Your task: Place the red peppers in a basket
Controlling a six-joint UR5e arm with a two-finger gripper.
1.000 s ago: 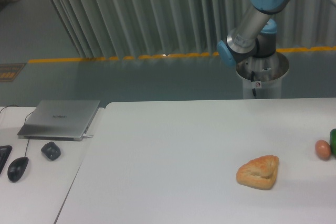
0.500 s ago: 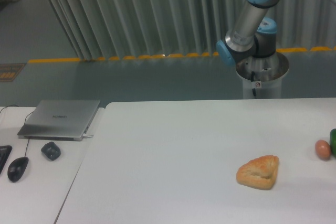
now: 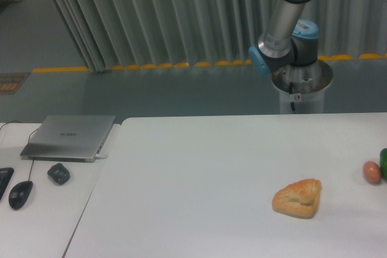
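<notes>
A wide white tabletop (image 3: pixel 199 173) fills the lower part of the scene, seen from a fixed camera looking across it toward a wall of grey vertical slats (image 3: pixel 151 13). Behind the far edge stands the robot arm (image 3: pixel 289 16), grey tubing with pale blue joint caps, rising from a round metal pedestal (image 3: pixel 301 89) and bending upward and to the right until it leaves the top corner of the view. Its gripper is outside the picture, so I cannot tell whether it is open or closed, or whether it holds anything.

On the tabletop, toward the right, lies a golden-brown piece of bread (image 3: pixel 297 198), roughly triangular. Well to its right, near the edge of the view, sits a small orange-pink egg (image 3: pixel 371 172), and just beside that a sliver of a green vegetable (image 3: pixel 383 162) cut off by the frame (only its rim shows). The red peppers are not visible anywhere in this view, nor is a basket.

To the left, on a separate, slightly lower desk surface, a closed silver laptop (image 3: pixel 69 137) rests. Near it sit a small dark grey lump (image 3: pixel 58 173), a black computer mouse (image 3: pixel 20 194) with its cable, and the corner of a dark keyboard (image 3: pixel 3 180).

A yellow line (image 3: pixel 121 66) runs along the floor beyond.
</notes>
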